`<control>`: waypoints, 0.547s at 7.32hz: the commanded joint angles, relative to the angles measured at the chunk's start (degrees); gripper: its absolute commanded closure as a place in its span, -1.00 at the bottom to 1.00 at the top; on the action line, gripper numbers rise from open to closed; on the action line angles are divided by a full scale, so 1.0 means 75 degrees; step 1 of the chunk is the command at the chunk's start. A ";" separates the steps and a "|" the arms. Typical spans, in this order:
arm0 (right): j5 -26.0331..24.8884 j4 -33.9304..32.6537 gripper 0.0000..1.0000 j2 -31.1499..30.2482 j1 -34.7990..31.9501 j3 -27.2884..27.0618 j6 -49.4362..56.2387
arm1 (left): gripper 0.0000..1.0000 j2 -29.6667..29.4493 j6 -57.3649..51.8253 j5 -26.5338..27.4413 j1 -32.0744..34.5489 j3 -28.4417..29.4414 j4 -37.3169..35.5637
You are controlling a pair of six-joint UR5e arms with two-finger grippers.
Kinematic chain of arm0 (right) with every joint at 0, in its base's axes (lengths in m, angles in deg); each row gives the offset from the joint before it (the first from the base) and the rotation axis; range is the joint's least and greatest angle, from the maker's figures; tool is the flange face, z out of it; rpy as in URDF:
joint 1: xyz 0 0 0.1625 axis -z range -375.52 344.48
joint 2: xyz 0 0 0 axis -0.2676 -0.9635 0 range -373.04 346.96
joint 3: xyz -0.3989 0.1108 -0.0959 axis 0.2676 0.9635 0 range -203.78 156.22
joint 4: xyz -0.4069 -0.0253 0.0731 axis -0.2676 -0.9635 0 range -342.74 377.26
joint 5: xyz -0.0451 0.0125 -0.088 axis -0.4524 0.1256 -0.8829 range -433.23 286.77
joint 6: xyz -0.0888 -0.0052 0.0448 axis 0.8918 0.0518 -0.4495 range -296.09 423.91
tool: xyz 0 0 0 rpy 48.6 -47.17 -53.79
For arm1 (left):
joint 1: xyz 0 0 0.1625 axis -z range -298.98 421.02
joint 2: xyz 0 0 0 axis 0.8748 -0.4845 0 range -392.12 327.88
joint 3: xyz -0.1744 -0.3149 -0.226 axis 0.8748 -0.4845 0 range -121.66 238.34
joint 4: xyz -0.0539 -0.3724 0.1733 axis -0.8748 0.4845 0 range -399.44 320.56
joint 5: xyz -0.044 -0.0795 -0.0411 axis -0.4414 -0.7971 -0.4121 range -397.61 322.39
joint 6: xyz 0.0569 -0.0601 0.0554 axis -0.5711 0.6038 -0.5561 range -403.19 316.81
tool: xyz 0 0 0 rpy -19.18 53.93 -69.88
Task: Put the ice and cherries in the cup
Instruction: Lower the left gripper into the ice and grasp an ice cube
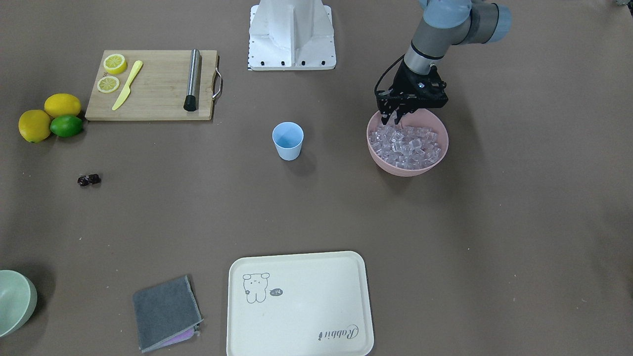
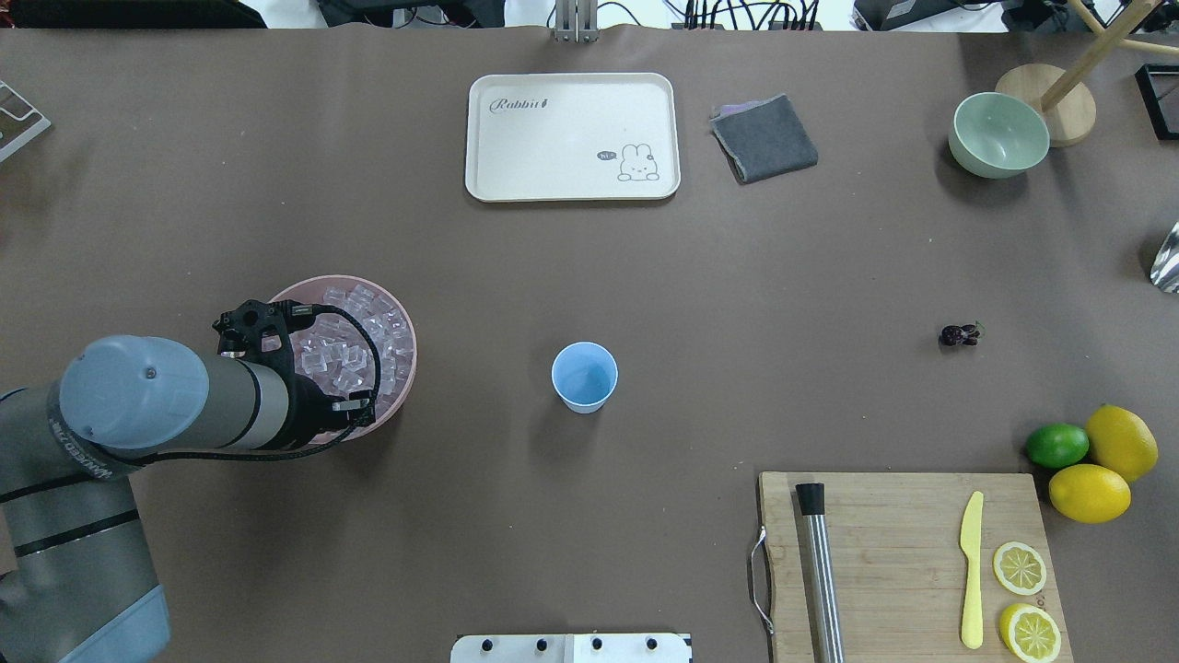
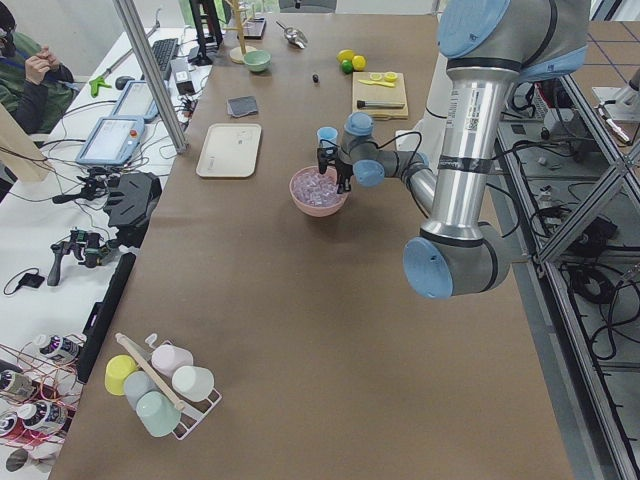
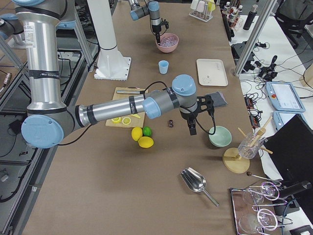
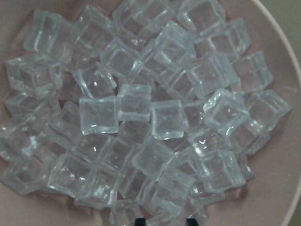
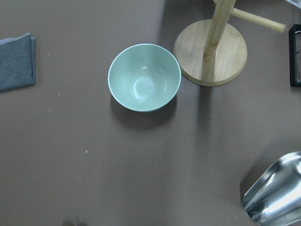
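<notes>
The ice (image 5: 150, 117) fills a pink bowl (image 1: 410, 170) on my left side; both show in the overhead view, the ice (image 2: 355, 345) and the bowl (image 2: 405, 368). My left gripper (image 1: 391, 118) has just closed on an ice cube at the bowl's near rim; its two fingertips (image 5: 138, 221) stand apart at the bottom of the left wrist view. The light-blue cup (image 2: 584, 377) stands upright and empty at the table's middle. The cherries (image 2: 959, 335) lie on the table at the right. My right gripper (image 4: 191, 128) hovers between the cherries (image 4: 170, 123) and a green bowl; I cannot tell its state.
A cutting board (image 2: 903, 552) with a knife, lemon slices and a metal rod is near right, with lemons and a lime (image 2: 1057, 445) beside it. A cream tray (image 2: 571, 138), grey cloth (image 2: 764, 138), green bowl (image 6: 144, 77), wooden stand (image 6: 210, 52) and metal scoop (image 6: 275, 193) lie on the far side.
</notes>
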 commanded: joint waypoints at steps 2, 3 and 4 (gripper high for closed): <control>0.0000 0.0000 -1.00 0.0000 0.0015 0.0008 0.0000 | 1.00 0.0000 -0.0139 -0.0065 0.0270 -0.0261 0.0000; -0.0012 0.0000 -1.00 0.0000 0.0015 -0.0004 0.0000 | 1.00 0.0000 -0.0442 -0.0100 0.0493 -0.0402 -0.0012; -0.0012 0.0000 -1.00 0.0000 0.0015 0.0008 0.0000 | 1.00 0.0000 -0.0469 -0.0425 0.0808 -0.0380 0.0000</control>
